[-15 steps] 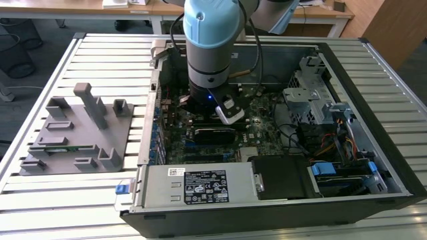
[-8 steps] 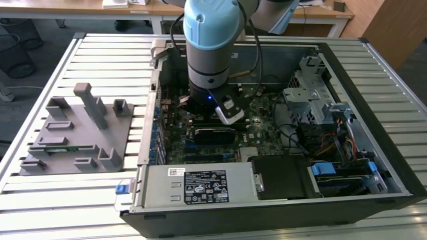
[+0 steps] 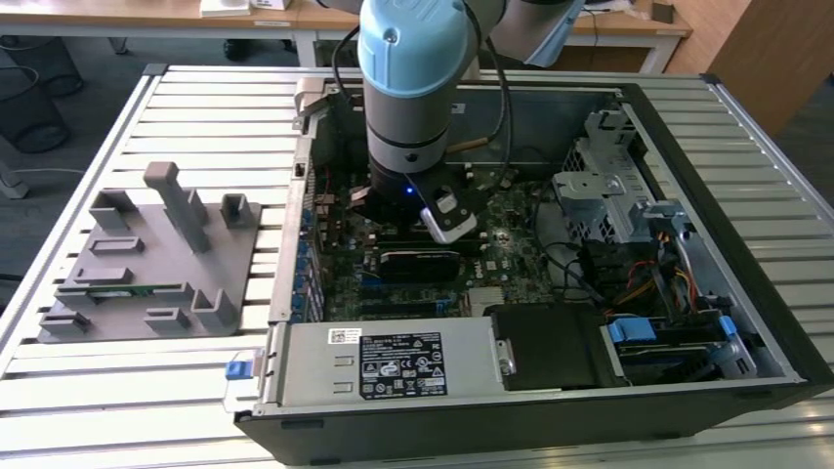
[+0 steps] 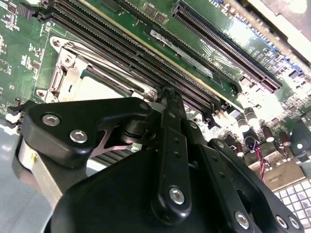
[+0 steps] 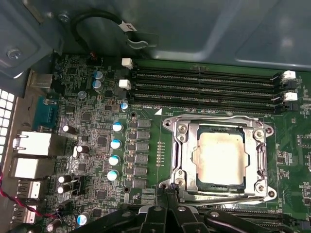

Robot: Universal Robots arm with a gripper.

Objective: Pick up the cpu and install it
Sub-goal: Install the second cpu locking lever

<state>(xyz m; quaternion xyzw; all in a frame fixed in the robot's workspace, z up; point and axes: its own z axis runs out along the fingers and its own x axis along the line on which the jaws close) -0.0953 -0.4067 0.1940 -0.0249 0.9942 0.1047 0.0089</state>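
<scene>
Your open computer case [image 3: 769, 322], a dark sheet-metal box, holds the green motherboard [image 5: 146, 145]. The cpu [image 5: 217, 158], flat, square and pale-topped, already sits inside the steel socket frame [image 5: 180, 145]. Your gripper [image 4: 167, 94] hovers beside it, apparently closed and empty; descending risks scraping the unlatched frame or memory slots [image 5: 204, 85].

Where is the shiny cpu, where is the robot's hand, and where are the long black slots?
cpu [image 5: 219, 158], first wrist view, middle of its pale shiny top, inside the metal socket frame.
hand [image 4: 167, 104], second wrist view, at its black fingertips over the board.
memory slots [image 5: 204, 87], first wrist view, middle of the long black rows.
</scene>
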